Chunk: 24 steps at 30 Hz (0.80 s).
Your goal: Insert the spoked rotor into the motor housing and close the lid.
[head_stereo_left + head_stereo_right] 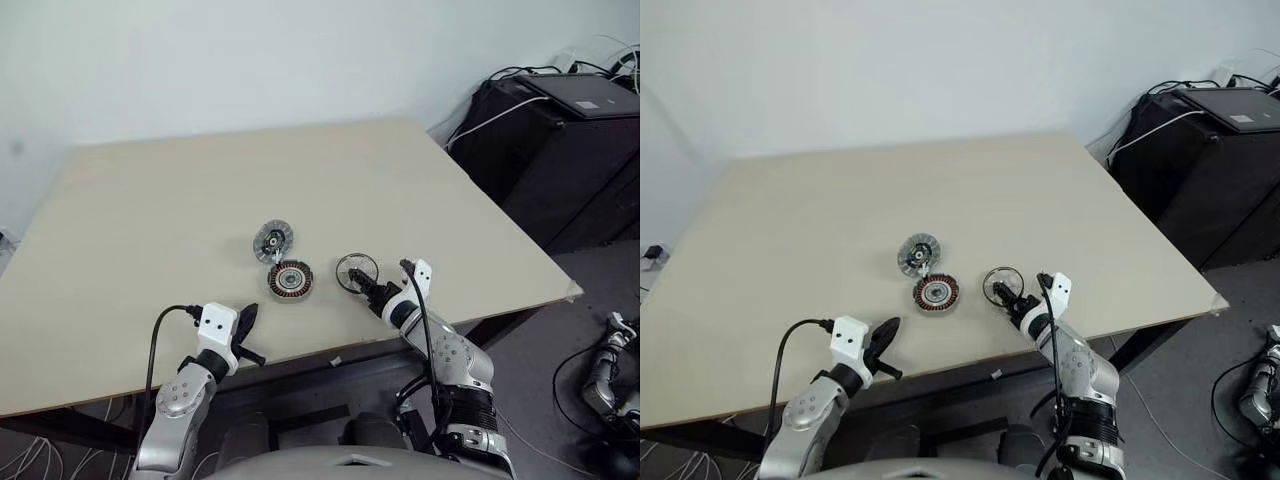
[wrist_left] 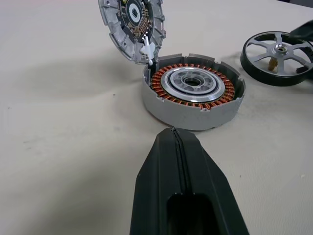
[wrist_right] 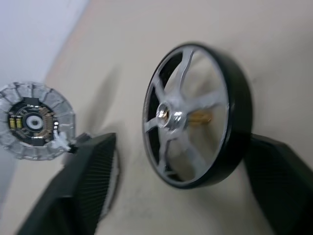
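The motor housing (image 1: 290, 280) lies open at the table's middle, copper windings ringing its inside (image 2: 168, 93). The lid (image 1: 272, 241) stands tilted against the housing's far rim, its circuit face showing (image 2: 133, 24). To the right of the housing the spoked rotor (image 1: 357, 270) rests on the table. My right gripper (image 3: 181, 142) is open around it, one finger (image 3: 83, 181) on the housing side and apart from the rim, the other finger (image 3: 279, 181) close against the opposite rim. My left gripper (image 2: 176, 147) is shut and holds nothing, near the table's front edge, pointing at the housing.
The beige table (image 1: 150, 220) has wide bare room to the left and behind the parts. Its right front corner (image 1: 575, 292) is near my right arm. A black cabinet (image 1: 560, 140) with cables stands beyond the table on the right.
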{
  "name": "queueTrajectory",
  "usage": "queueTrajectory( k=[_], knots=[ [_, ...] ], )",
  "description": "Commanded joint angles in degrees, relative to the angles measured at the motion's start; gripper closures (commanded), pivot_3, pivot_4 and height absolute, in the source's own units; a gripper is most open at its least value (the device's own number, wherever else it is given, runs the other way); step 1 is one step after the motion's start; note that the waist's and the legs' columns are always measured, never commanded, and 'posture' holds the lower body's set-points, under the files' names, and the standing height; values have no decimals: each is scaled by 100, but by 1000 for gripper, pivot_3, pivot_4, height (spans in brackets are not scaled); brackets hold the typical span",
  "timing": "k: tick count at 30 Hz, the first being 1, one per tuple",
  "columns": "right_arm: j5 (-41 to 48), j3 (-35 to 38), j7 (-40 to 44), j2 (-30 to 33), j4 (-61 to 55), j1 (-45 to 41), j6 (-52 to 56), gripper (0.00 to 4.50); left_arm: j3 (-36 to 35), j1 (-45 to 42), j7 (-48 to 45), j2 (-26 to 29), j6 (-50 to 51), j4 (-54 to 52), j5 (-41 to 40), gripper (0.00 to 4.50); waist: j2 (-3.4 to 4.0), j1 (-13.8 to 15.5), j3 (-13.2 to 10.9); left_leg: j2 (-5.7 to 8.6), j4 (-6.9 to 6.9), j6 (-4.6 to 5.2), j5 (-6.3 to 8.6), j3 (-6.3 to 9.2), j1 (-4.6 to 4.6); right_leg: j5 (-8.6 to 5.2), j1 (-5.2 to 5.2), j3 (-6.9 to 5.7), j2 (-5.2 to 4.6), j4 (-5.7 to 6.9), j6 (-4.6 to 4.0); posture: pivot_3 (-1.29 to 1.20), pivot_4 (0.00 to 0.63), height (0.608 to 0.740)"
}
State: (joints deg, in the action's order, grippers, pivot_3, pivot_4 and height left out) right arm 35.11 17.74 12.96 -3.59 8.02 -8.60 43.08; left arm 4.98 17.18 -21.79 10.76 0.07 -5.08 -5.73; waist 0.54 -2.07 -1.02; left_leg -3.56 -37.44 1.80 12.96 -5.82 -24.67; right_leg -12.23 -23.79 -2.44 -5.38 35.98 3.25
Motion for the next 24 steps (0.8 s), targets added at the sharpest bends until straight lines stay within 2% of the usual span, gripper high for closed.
queueTrajectory(
  k=[1, 7, 9, 17, 21, 24],
  knots=[
    [325, 193, -45, -84, -47, -149, 1, 1640, -21, -57, 13, -4, -54, -161, -49, 4500, 0, 3, 0, 0, 0, 0, 0, 0, -1, 0, 0, 0, 0, 0, 0, 0, 0, 740],
    [548, 240, -123, -44, -242, -8, 117, 3614, -11, -49, 27, 0, -37, -150, -41, 4500, 3, -1, -1, -2, 2, 0, 0, 1, 0, 0, 0, 0, -2, -1, 0, 0, 0, 740],
    [633, 244, -162, -47, -343, 41, 162, 4061, -6, -46, 29, 5, -32, -147, -38, 4500, 7, 1, 1, -2, 4, 0, 0, 1, 1, 0, 0, 0, -2, -1, 0, 0, 0, 740],
    [1665, 309, -358, -422, -1198, 151, 569, 4061, 8, -45, 26, 18, 16, -139, -30, 4500, 17, 2, -6, -3, 6, 0, 0, 2, -1, 0, -1, 0, -6, -3, 0, 0, 0, 740],
    [2309, -77, -156, -463, -1535, 274, 1075, 4061, 6, -44, 20, 23, 39, -144, -34, 4500, 17, -4, -6, -3, 11, 0, 0, 4, 1, 0, -3, 0, -4, -3, 0, 0, 0, 740],
    [2269, -514, 4, -362, -1415, 293, 1280, 4061, 6, -54, 13, 26, 58, -145, -39, 4500, 16, -2, -6, -3, 13, 0, 0, 6, 1, -1, -3, 0, -2, -3, -1, 0, 0, 740]
  ],
)
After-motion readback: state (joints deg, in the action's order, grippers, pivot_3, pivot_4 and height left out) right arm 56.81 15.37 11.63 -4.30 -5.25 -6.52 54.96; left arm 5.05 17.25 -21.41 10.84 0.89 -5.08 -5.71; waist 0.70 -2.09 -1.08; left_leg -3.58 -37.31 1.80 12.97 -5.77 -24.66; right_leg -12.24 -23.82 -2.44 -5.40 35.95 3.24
